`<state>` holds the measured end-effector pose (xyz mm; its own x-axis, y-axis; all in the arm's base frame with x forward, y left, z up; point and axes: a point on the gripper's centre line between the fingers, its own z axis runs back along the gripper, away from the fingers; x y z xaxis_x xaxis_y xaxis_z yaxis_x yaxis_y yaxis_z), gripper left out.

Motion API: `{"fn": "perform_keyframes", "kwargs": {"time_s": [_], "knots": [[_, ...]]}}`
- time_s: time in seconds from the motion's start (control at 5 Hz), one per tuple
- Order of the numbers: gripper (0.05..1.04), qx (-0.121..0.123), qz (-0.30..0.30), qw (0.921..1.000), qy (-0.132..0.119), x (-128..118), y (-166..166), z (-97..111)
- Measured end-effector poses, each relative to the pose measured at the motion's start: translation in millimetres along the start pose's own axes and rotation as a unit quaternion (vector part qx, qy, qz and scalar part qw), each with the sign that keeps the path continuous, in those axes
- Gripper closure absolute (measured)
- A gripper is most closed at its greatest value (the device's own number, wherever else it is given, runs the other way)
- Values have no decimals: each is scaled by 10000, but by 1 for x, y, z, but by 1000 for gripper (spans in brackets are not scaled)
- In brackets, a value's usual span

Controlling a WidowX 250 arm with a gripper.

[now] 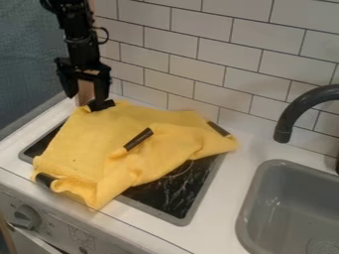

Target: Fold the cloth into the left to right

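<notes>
Blk tap (298, 110); gry sink (291, 198); stovetop (165, 198)

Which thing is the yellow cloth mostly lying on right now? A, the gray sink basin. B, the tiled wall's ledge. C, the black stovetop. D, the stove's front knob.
C: the yellow cloth is spread over the black stovetop, whose dark surface shows past the cloth's lower right edge.

1. Arm (81, 45), upper left of the frame: black, built of narrow, blocky segments with uneven edges.
2. Cable (107, 34): thin, dark, curving out in a small loop beside the arm.
3. Gripper (85, 98): black, with a broad, angular crosspiece and two chunky fingers.
</notes>
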<state>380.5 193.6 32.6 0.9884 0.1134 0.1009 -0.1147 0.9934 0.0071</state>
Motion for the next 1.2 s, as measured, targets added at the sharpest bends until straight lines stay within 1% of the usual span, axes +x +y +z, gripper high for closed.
{"fn": "perform_keyframes", "kwargs": {"time_s": [0.2,0.4,0.6,0.8,1.0,1.2], "knots": [[85,-92,-47,9999,120,0,0,-8],[147,-53,-15,9995,301,-3,2,-15],[326,-119,-70,9991,407,-6,0,-24],[513,-174,-94,9990,392,-5,-1,-25],[785,-194,-152,9991,334,-6,-3,-30],[960,-251,-192,9992,232,-7,-6,-31]]}}
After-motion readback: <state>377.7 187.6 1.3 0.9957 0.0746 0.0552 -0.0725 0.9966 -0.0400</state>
